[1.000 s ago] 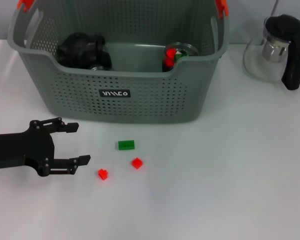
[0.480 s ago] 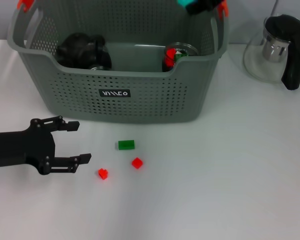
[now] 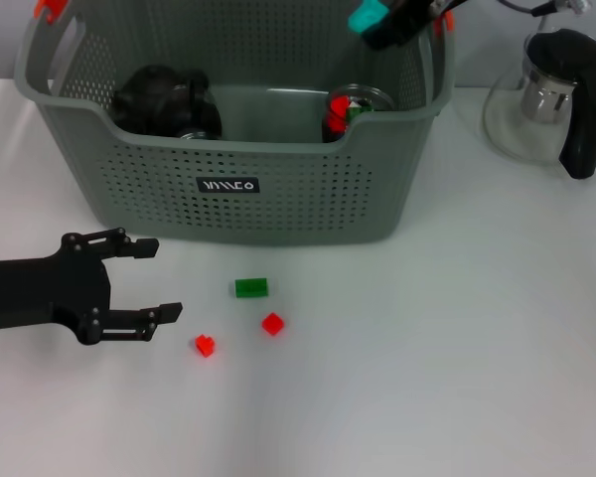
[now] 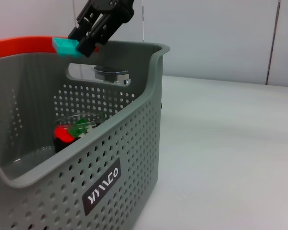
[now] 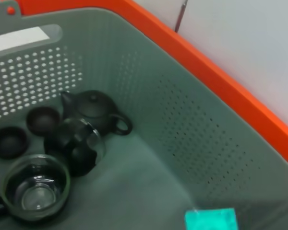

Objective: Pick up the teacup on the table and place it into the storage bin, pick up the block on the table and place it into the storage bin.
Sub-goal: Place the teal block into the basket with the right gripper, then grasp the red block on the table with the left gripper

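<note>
The storage bin (image 3: 238, 189) stands at the far middle of the white table (image 3: 457, 328), its black label facing the robot. Inside it, the right wrist view shows a black teapot (image 5: 97, 111), 2 small black cups (image 5: 43, 120), a dark-lidded glass pot (image 5: 77, 143) and a clear glass cup (image 5: 34, 188); the head view also shows a glass holding red and green pieces (image 3: 346, 109) near the bin's right front wall.

Over the bin's far right corner, the right gripper (image 3: 395, 22) is clamped on a teal block (image 3: 369, 17), held above the rim. 1 second ago no gripper or teal block showed there; half a second ago only its tip had entered at the top edge, and now it reaches lower and farther in.

On the table in front of the bin lie a green block (image 3: 250, 287) and 2 red blocks (image 3: 271, 323), apart from each other and unmoved. The left gripper (image 3: 144, 283) sits low at the left, fingers spread wide and holding nothing, just beside the nearer red block (image 3: 205, 346), almost unchanged. A glass kettle with a black handle (image 3: 551, 94) stands right of the bin.
</note>
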`<state>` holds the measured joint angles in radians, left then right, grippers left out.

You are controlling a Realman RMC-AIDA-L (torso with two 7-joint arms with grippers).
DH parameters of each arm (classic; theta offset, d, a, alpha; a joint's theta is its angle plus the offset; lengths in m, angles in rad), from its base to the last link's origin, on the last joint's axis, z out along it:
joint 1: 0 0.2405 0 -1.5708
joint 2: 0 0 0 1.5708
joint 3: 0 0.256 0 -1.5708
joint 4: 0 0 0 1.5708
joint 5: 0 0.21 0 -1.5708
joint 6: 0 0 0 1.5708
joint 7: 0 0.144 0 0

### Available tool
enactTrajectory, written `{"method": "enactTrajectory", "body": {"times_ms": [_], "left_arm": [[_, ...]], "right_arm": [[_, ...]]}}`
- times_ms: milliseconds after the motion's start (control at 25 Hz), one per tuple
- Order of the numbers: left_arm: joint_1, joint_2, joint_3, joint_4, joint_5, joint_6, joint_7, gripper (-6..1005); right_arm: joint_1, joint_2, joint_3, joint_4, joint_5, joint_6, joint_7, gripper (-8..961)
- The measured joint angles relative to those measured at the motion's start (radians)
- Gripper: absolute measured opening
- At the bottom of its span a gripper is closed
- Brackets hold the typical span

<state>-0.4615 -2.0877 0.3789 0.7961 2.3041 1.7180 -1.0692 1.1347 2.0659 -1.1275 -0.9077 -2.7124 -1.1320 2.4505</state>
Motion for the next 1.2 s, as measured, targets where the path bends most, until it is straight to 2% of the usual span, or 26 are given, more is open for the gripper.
{"method": "enactTrajectory", "body": {"times_ms": [320, 440, 640, 840, 1040, 1080, 1120, 1200], "left_arm": [[0.001, 0.000, 0.000, 0.001, 0.000, 0.000, 0.000, 847], [0.001, 0.000, 0.000, 0.002, 0.000, 0.000, 0.000, 847], [0.002, 0.001, 0.000, 0.012, 0.000, 0.002, 0.000, 847], [0.003, 0.002, 0.000, 0.014, 0.000, 0.003, 0.000, 847], [0.005, 0.003, -0.001, 0.016, 0.000, 0.003, 0.000, 847], [0.005, 0.003, -0.002, 0.016, 0.000, 0.003, 0.000, 847], [0.005, 0.003, -0.002, 0.016, 0.000, 0.003, 0.000, 847], [0.005, 0.003, -0.002, 0.016, -0.001, 0.003, 0.000, 847]], "right_arm": [[-0.001, 0.011, -0.003, -0.059, -0.056, 0.001, 0.037, 611], [-0.038, 0.025, -0.001, -0.167, -0.021, -0.004, 0.038, 675], [-0.186, 0.031, -0.044, -0.475, 0.212, -0.057, 0.020, 876], [-0.355, 0.031, -0.054, -0.683, 0.473, -0.095, -0.065, 921], [-0.537, 0.030, -0.050, -0.717, 0.807, -0.144, -0.288, 930], [-0.610, 0.031, -0.051, -0.685, 0.921, -0.173, -0.406, 930], [-0.610, 0.031, -0.051, -0.685, 0.921, -0.173, -0.406, 931], [-0.663, 0.031, -0.055, -0.638, 0.990, -0.204, -0.498, 931]]}}
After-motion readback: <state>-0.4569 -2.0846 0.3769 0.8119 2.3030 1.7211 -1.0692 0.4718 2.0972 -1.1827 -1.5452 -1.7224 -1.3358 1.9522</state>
